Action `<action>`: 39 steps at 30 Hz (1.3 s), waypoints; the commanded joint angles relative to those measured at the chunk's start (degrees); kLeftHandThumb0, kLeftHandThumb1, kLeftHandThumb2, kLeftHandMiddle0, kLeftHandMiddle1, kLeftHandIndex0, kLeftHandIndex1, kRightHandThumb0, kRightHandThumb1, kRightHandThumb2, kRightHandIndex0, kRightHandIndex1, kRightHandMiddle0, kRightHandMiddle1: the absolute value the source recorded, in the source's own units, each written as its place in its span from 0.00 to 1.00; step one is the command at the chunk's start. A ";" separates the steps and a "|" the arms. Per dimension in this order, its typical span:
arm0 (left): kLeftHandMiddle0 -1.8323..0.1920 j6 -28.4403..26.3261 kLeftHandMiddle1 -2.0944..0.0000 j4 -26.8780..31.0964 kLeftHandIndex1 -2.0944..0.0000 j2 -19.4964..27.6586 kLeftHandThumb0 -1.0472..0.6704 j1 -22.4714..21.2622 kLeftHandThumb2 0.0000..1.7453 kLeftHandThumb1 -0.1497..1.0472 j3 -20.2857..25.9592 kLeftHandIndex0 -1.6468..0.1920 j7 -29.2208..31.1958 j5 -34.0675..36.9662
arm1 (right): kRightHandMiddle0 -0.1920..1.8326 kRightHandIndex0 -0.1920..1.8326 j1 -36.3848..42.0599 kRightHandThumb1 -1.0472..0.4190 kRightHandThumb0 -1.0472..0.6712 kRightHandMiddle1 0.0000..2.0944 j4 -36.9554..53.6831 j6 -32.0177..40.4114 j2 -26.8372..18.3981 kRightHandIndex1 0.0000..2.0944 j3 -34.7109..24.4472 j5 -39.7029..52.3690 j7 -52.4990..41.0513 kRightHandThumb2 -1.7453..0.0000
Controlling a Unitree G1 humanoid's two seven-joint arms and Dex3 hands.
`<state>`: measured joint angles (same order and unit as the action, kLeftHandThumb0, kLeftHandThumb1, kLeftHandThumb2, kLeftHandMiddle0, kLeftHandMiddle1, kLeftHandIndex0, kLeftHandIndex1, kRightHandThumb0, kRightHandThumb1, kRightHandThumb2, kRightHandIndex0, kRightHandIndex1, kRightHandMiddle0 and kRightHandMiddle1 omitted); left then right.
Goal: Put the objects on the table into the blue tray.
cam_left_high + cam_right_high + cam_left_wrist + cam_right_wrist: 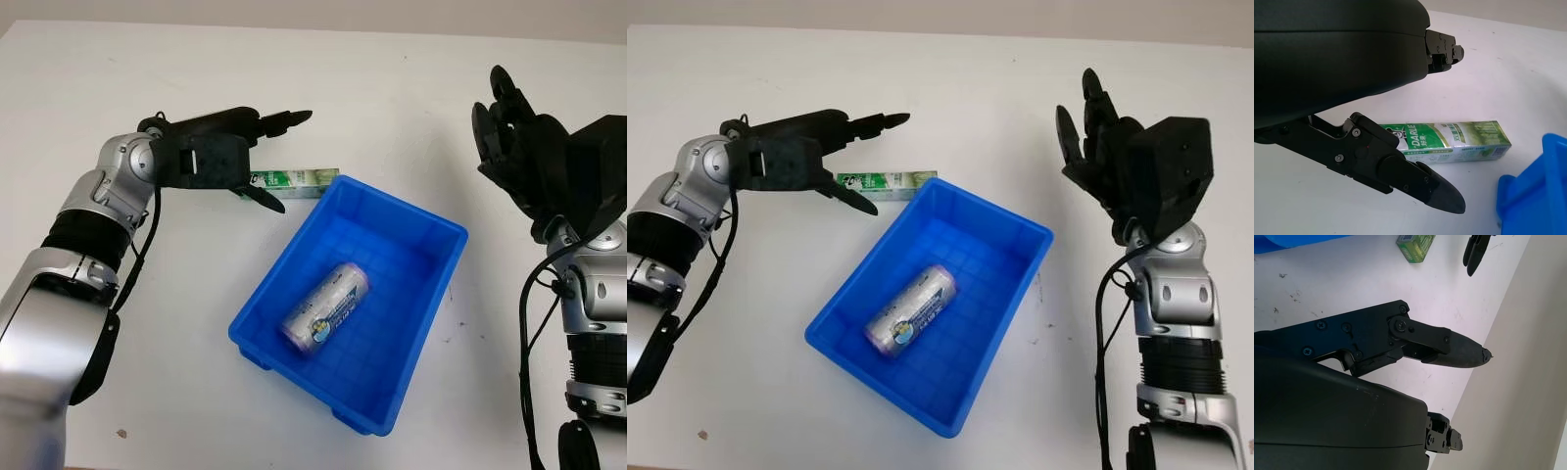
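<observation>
The tray [431, 323] sits mid-table; in it we see one can [326, 305] lying on its side. A toothpaste box [294, 179] lies just off its 11 o'clock corner, our left hand [257, 157] open above it, not gripping. Our right hand [509, 132] is open, raised at 3 o'clock.

Left hand [257, 157] reaching forward and to the right from a bent elbow, open, holding nothing, fingers [1415, 178] low over the counter [392, 88]. Right hand [1107, 147] raised at the right side, open, pointing upward.
</observation>
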<state>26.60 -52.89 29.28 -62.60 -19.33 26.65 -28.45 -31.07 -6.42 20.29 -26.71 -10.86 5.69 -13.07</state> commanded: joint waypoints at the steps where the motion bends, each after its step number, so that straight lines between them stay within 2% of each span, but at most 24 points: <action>1: 0.85 0.56 0.96 2.57 0.95 0.37 0.20 2.20 0.03 0.83 -2.69 0.85 -5.63 -4.72 | 0.00 0.00 0.90 0.00 0.23 0.00 1.42 0.32 -0.12 0.00 -0.75 0.69 -0.39 0.64; 5: 0.79 -3.27 0.96 8.17 0.93 1.21 0.25 5.43 0.03 0.83 -7.81 0.79 -17.59 -16.77 | 0.00 0.00 0.72 0.00 0.23 0.00 1.47 0.87 -0.04 0.00 -0.83 0.84 -0.27 0.64; 8: 0.75 -5.74 0.95 11.03 0.92 1.36 0.29 7.50 0.03 0.82 -10.28 0.75 -23.91 -22.80 | 0.00 0.00 0.66 0.00 0.23 0.00 1.29 0.64 -0.16 0.00 -0.86 0.92 -0.50 0.65; 9: 0.74 -5.98 0.86 11.51 0.90 1.51 0.30 8.01 0.03 0.83 -11.07 0.73 -26.44 -24.56 | 0.00 0.00 0.66 0.00 0.23 0.00 1.32 0.61 -0.14 0.00 -0.89 0.93 -0.49 0.65; 10: 0.81 -6.96 0.61 12.04 0.87 1.68 0.31 8.46 0.03 0.83 -12.47 0.71 -29.64 -27.43 | 0.00 0.00 0.57 0.00 0.23 0.00 1.28 0.73 -0.11 0.00 -0.93 1.05 -0.54 0.65; 11: 0.82 -8.37 0.31 12.38 0.80 1.95 0.32 8.62 0.03 0.87 -14.32 0.70 -33.01 -31.08 | 0.00 0.00 0.49 0.00 0.23 0.00 1.21 0.76 -0.08 0.00 -0.96 1.19 -0.65 0.65; 12: 0.75 -10.43 0.13 12.48 0.62 1.97 0.34 8.78 0.03 0.93 -16.08 0.73 -36.85 -34.72 | 0.00 0.00 0.44 0.00 0.23 0.00 1.03 0.56 -0.15 0.00 -0.89 1.20 -0.83 0.65; 13: 0.70 -12.24 0.07 12.21 0.51 1.95 0.34 8.77 0.03 0.96 -17.82 0.75 -40.56 -38.06 | 0.00 0.00 0.39 0.00 0.23 0.00 0.90 0.44 -0.20 0.00 -0.81 1.23 -0.97 0.65; 14: 0.66 -13.77 0.03 11.81 0.44 1.85 0.44 8.69 0.03 0.97 -19.22 0.77 -43.20 -40.65 | 0.00 0.00 0.36 0.00 0.23 0.00 0.82 0.37 -0.26 0.00 -0.75 1.30 -1.19 0.64; 15: 0.58 -14.72 0.01 11.39 0.32 1.72 0.51 8.61 0.03 0.98 -20.08 0.81 -44.87 -42.14 | 0.00 0.00 0.34 0.00 0.23 0.00 0.78 0.36 -0.30 0.00 -0.73 1.36 -1.34 0.64; 16: 0.55 -15.61 0.01 10.86 0.27 1.49 0.53 8.55 0.03 0.98 -20.66 0.83 -46.26 -43.10 | 0.00 0.00 0.35 0.00 0.23 0.00 0.89 0.38 -0.18 0.00 -0.80 1.53 -1.40 0.64; 17: 0.48 -16.29 0.00 10.31 0.14 1.28 0.51 8.44 0.04 0.99 -21.11 0.83 -47.32 -43.74 | 0.00 0.00 0.38 0.00 0.24 0.00 0.94 0.27 -0.16 0.00 -0.83 1.61 -1.51 0.64; 19: 0.37 -16.86 0.00 9.52 0.03 0.96 0.45 8.27 0.06 1.00 -21.44 0.79 -48.16 -43.82 | 0.00 0.00 0.46 0.00 0.24 0.00 0.96 -0.04 -0.18 0.00 -0.83 1.75 -1.76 0.64; 21: 0.34 -17.24 0.00 8.96 0.01 0.81 0.42 8.17 0.08 1.00 -21.74 0.80 -48.71 -43.89 | 0.00 0.00 0.46 0.00 0.24 0.00 0.76 -0.40 -0.20 0.00 -0.89 1.97 -2.03 0.63; 24: 0.34 -18.25 0.00 8.30 0.00 0.50 0.36 8.29 0.16 1.00 -21.76 0.80 -50.13 -43.69 | 0.00 0.00 0.46 0.00 0.24 0.00 0.70 -0.70 -0.26 0.00 -0.87 2.13 -2.39 0.63; 28: 0.39 -17.57 0.00 7.91 0.00 0.42 0.33 7.59 0.20 1.00 -20.82 0.83 -49.78 -41.72 | 0.00 0.00 0.50 0.00 0.24 0.00 0.02 -1.71 -0.44 0.00 -0.89 2.16 -3.01 0.63; 32: 0.42 -15.22 0.00 6.49 0.00 0.75 0.34 5.98 0.21 1.00 -19.84 0.85 -48.37 -38.72 | 0.00 0.00 0.55 0.00 0.25 0.00 -0.04 -2.03 -0.26 0.00 -0.97 2.10 -2.98 0.63; 34: 0.44 -13.63 0.00 4.97 0.09 0.91 0.35 4.75 0.16 1.00 -19.01 0.84 -48.11 -36.73 | 0.00 0.00 0.54 0.00 0.25 0.00 -0.16 -2.19 -0.33 0.00 -0.95 2.05 -3.05 0.63; 36: 0.45 -13.65 0.00 3.14 0.04 0.83 0.35 3.69 0.13 1.00 -18.91 0.83 -50.65 -36.41 | 0.00 0.00 0.53 0.00 0.25 0.00 -0.53 -2.62 -0.44 0.00 -0.92 1.93 -3.16 0.63; 39: 0.46 -12.27 0.00 -0.62 0.00 0.63 0.35 1.02 0.16 1.00 -17.47 0.77 -50.44 -33.61 | 0.00 0.00 0.57 0.00 0.25 0.00 -0.49 -2.75 -0.46 0.00 -0.85 1.71 -2.94 0.63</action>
<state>13.99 -52.16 29.76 -58.80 -37.84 -23.29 -62.99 -30.94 -7.01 18.25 -26.74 -11.16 7.50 -16.12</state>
